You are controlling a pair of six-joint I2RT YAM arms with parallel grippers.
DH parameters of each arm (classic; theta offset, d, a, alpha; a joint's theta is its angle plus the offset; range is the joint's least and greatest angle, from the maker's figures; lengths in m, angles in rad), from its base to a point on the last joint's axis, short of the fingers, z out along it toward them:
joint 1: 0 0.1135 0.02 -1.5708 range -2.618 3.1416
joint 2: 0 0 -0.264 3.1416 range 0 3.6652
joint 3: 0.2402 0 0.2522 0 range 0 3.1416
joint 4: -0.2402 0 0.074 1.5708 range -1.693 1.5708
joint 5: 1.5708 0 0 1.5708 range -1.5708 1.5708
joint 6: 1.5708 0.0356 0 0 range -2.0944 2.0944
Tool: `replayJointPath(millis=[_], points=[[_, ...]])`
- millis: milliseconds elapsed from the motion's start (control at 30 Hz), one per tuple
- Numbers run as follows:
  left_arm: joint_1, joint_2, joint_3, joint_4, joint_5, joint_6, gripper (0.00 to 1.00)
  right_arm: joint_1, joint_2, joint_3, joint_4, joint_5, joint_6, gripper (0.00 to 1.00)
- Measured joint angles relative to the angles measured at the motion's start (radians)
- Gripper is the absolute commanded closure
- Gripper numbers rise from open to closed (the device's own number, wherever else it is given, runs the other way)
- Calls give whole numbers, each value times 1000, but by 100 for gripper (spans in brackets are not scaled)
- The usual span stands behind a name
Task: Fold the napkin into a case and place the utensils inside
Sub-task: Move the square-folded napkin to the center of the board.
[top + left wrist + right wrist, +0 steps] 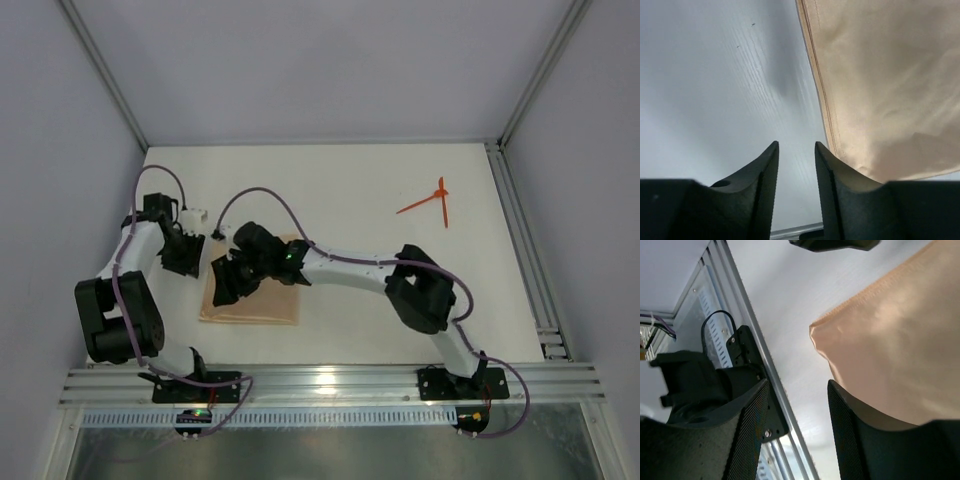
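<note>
Reaching across napkin point(266, 306), right hand point(230, 278)

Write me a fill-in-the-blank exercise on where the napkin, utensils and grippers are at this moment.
1. In the top view, the utensils lie on the table to the ___ of the napkin.
2. The arm stretched across above the napkin is the ___ one.
3. The left gripper and the right gripper both stand ___, with nothing between their fingers.
Missing words: right; right; open.
</note>
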Motion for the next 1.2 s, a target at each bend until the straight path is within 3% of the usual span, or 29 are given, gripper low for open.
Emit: replayJointPath(millis=[133,267,433,700,800,833,933,1067,1200], points=[[0,-77,10,-66,2,4,50,-83,-234,-239,31,42,10,44],[-2,-132,-18,-124,0,9,46,-289,-357,-404,80,71,43,43],[-32,-142,-144,-154,-6,22,43,-478,-268,-418,115,79,60,43],[-59,-102,-198,-137,-27,20,50,-493,-34,-333,205,-17,146,44],[-59,-102,-215,-119,-47,24,51,-491,-25,-328,232,-27,172,53],[-59,-102,-223,-113,-53,25,51,-491,-21,-328,241,-32,183,65],[-59,-94,-234,-99,-66,26,55,-491,-7,-333,280,-46,213,81],[-59,-79,-235,-72,-77,25,56,-493,-4,-381,341,-50,245,93],[-59,-79,-220,-63,-27,26,56,-505,-22,-467,417,-53,285,97]])
